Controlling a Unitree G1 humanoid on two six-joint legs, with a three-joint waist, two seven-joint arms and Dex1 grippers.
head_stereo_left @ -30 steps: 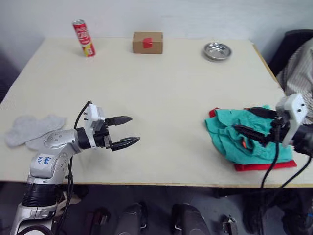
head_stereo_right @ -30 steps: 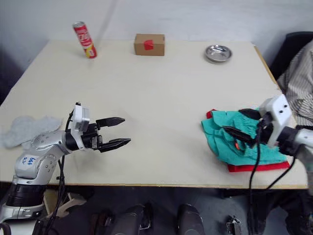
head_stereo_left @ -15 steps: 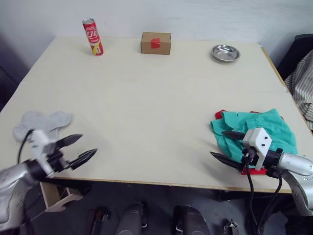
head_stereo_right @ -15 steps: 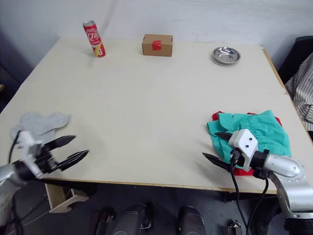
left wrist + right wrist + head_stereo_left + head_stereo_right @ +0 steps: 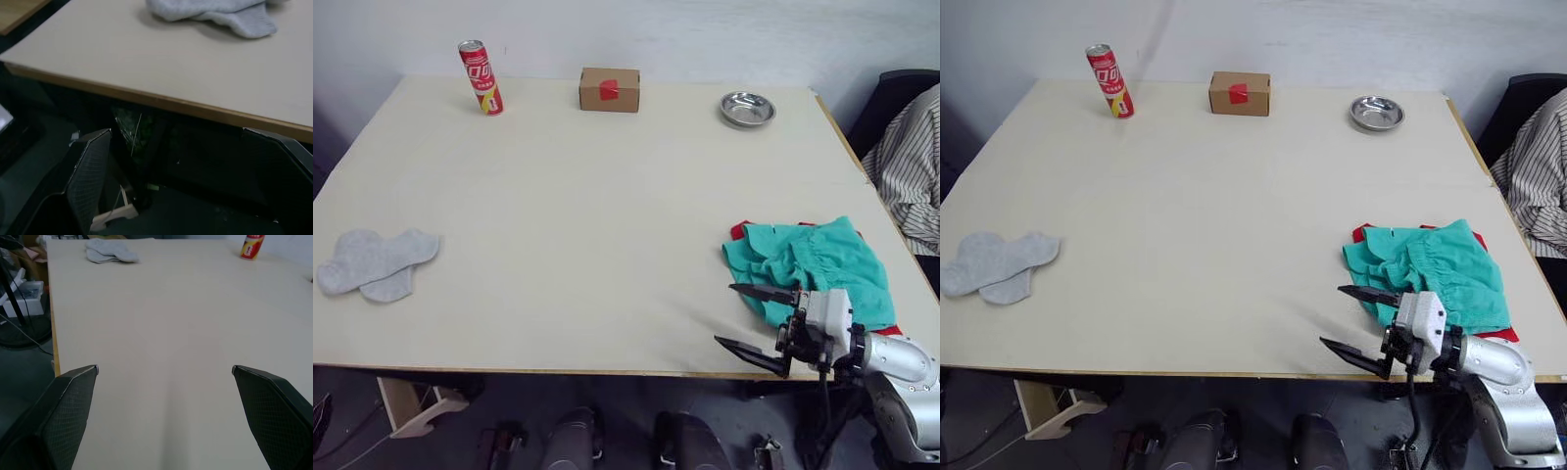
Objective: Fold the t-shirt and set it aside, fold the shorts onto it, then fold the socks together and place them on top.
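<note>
— So what could go wrong from here?
— The shorts (image 5: 808, 262) lie bunched on the t-shirt (image 5: 891, 330) at the desk's (image 5: 607, 196) right front edge; stacking anything there could slide the loose pile off. The socks (image 5: 374, 264) sit far away at the left edge, overlapping, a long carry.
— And the arms?
— The right end effector (image 5: 756, 319) hovers low at the front edge just beside the shorts, spread wide, empty. The left end effector (image 5: 181, 161) hangs just off the desk edge near the socks, also spread.
</note>
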